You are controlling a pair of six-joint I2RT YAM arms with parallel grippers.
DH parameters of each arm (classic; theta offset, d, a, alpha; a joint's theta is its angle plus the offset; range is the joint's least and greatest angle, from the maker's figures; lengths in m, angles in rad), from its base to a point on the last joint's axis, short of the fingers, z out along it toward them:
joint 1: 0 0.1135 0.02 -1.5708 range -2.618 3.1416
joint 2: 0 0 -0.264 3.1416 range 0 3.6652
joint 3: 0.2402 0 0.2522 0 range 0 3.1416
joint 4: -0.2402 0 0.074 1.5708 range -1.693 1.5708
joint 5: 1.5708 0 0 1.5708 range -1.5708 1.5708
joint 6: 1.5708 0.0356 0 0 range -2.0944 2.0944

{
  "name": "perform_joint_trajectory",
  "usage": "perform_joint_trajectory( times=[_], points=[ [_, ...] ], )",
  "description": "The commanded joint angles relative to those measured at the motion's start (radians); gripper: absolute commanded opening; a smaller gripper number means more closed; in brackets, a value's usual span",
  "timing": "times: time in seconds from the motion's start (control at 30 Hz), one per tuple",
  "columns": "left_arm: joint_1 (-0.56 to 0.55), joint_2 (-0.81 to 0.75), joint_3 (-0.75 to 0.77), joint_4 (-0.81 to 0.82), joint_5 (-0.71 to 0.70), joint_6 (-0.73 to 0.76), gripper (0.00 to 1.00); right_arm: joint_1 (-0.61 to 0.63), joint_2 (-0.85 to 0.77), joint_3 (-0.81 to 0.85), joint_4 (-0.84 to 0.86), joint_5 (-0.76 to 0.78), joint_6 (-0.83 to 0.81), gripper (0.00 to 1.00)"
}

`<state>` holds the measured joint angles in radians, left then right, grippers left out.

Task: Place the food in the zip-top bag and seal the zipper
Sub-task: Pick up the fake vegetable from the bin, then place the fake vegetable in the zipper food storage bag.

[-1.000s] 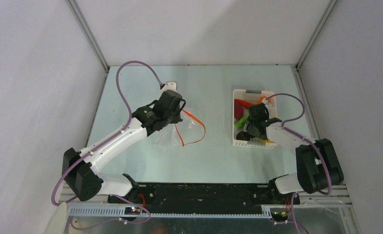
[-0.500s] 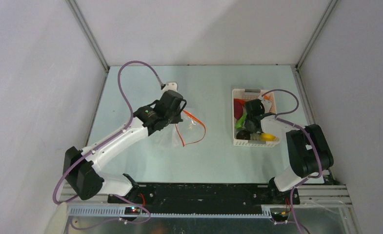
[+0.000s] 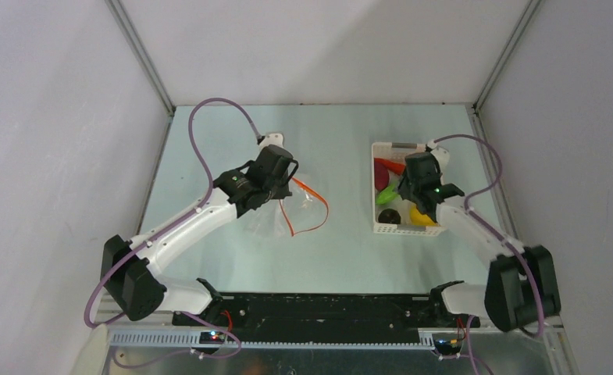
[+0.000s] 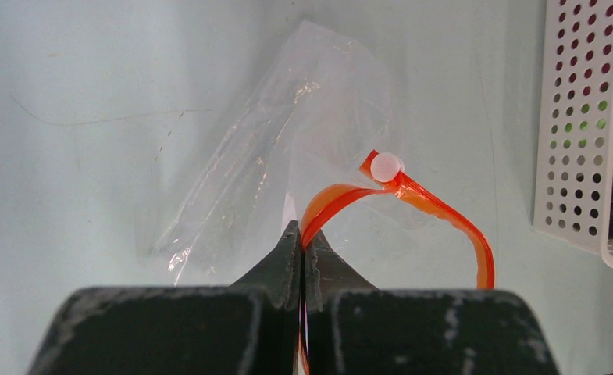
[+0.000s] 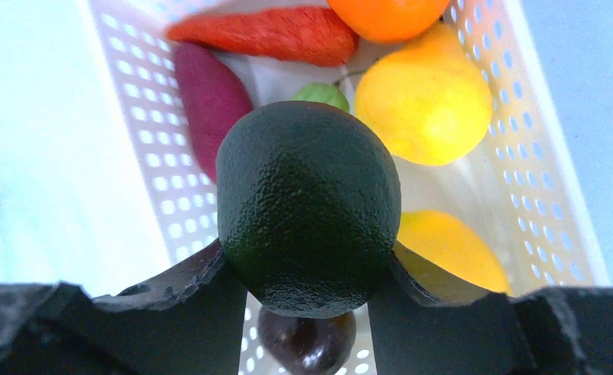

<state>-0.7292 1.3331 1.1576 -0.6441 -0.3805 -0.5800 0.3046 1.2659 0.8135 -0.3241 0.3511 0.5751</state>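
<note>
My left gripper (image 4: 303, 234) is shut on the orange-red zipper (image 4: 443, 219) of the clear zip-top bag (image 4: 272, 156), which lies crumpled on the table with the strip curling up in a loop. In the top view it (image 3: 283, 183) sits at the bag's (image 3: 307, 205) back edge. My right gripper (image 5: 309, 258) is shut on a dark-green piece (image 5: 309, 203) and holds it above the white basket (image 5: 143, 148). Below lie two lemons (image 5: 422, 101), an orange (image 5: 385, 16), a red chili (image 5: 272, 35), a purple piece (image 5: 209, 101) and a green piece (image 5: 321, 94).
The white slotted basket (image 3: 400, 147) stands right of centre, under my right gripper (image 3: 414, 187). A dark round fruit (image 5: 307, 340) lies at its near end. A white slider (image 4: 386, 166) sits on the zipper strip. Grey walls close in the table on three sides.
My right arm has swung its elbow around and the gripper has shifted slightly toward the back of the basket, still over it. The left arm and the bag have not moved.
</note>
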Motion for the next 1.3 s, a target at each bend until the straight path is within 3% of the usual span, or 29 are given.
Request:
perform_joint_trajectory(
  times=[0.0,0.17,0.27,0.37,0.43,0.6,0.87,1.0,1.17,1.27],
  points=[
    [-0.007,-0.037,0.06,-0.084,-0.006,-0.036,0.0,0.003,-0.144,0.015,-0.039,-0.062,-0.034,0.06],
    [-0.006,-0.027,0.125,-0.204,-0.026,0.022,0.0,0.048,-0.306,-0.001,0.033,-0.278,-0.101,0.05],
    [-0.007,-0.026,0.132,-0.211,-0.045,0.042,0.0,0.138,-0.351,-0.003,0.12,-0.462,-0.144,0.04],
    [-0.006,-0.031,0.128,-0.193,-0.015,0.029,0.0,0.245,-0.349,-0.003,0.203,-0.547,-0.178,0.04],
    [-0.005,-0.05,0.114,-0.172,0.008,0.032,0.0,0.364,-0.325,-0.002,0.273,-0.607,-0.189,0.04],
    [-0.005,-0.099,0.066,-0.141,0.03,0.036,0.0,0.516,-0.164,0.021,0.488,-0.675,-0.16,0.07],
    [-0.003,-0.141,0.034,-0.125,0.074,0.03,0.0,0.64,0.083,0.182,0.504,-0.62,-0.167,0.09],
    [-0.003,-0.154,0.018,-0.11,0.092,0.03,0.0,0.656,0.16,0.236,0.444,-0.539,-0.134,0.2],
    [-0.001,-0.157,0.015,-0.109,0.093,0.028,0.0,0.673,0.202,0.275,0.371,-0.474,-0.124,0.47],
    [0.0,-0.16,0.013,-0.105,0.099,0.027,0.0,0.683,0.197,0.278,0.346,-0.435,-0.131,0.56]
  ],
)
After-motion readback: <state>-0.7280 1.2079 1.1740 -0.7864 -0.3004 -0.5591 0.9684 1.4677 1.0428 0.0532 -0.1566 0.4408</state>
